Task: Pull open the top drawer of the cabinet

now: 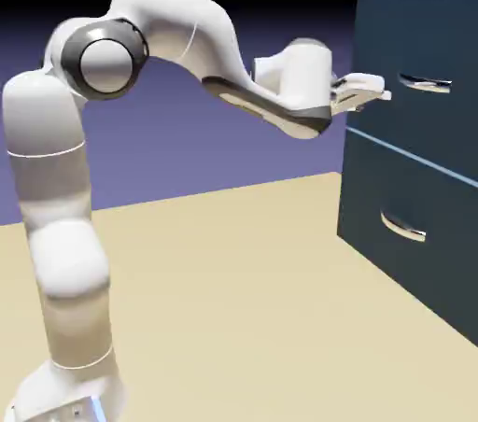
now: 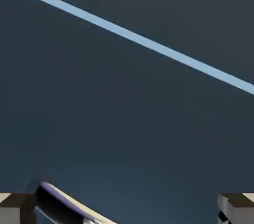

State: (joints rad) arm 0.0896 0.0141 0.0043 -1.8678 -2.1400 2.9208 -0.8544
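Two-finger grey-tipped gripper, spread fully wide and gripping nothing, near the curved silver handle on the flat dark navy top drawer, above the cabinet's pale blue seam.

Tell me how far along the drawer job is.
Done, it seems: the open gripper is up near the top handle, which shows partly between the spread fingertips in the hand view.
In hand: lining up, I'd judge; nothing is gripped.
Left: closing on that handle and pulling. The top drawer still looks shut, its front flush with the cabinet.
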